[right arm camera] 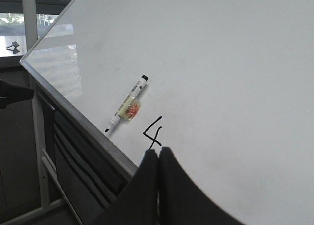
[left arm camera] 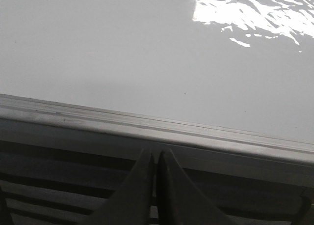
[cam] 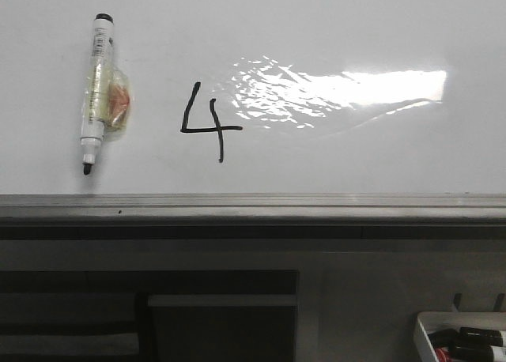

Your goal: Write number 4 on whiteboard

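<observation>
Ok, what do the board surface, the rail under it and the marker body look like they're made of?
The whiteboard looks like a glossy coated panel: it throws hard, bright glare. The rail looks like brushed grey metal, probably aluminium, with a dull streaked sheen. The marker looks like white plastic with a black end, wrapped mid-body in clear, crinkled tape or film.

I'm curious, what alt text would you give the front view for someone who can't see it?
A black hand-drawn number 4 sits on a glossy whiteboard, with an uncapped marker stuck to the board on its left and bright glare on its right. A grey rail runs along the board's lower edge.
</observation>
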